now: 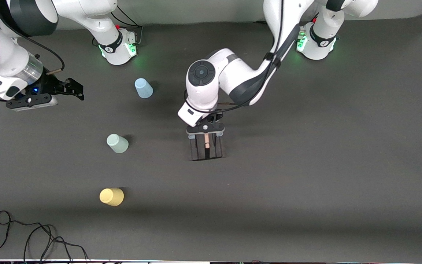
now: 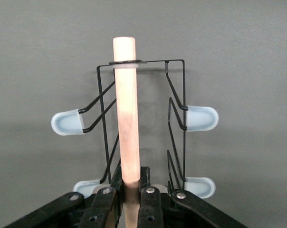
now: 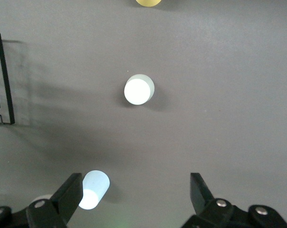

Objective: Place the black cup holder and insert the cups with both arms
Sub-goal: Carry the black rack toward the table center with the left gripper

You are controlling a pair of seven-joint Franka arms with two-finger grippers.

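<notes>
Left pincer clamps holder rod, mid-bench. Right pincer hangs wide open, empty, waiting. Cups stand toward right arm's end from holder: blue, mint, yellow.

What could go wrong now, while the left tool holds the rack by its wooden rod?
1. The left tool grips the black cup holder only by its wooden rod, so the holder might swing or tilt.
2. The open right tool waits off to the side of the light blue cup, which might tip if nudged.
</notes>
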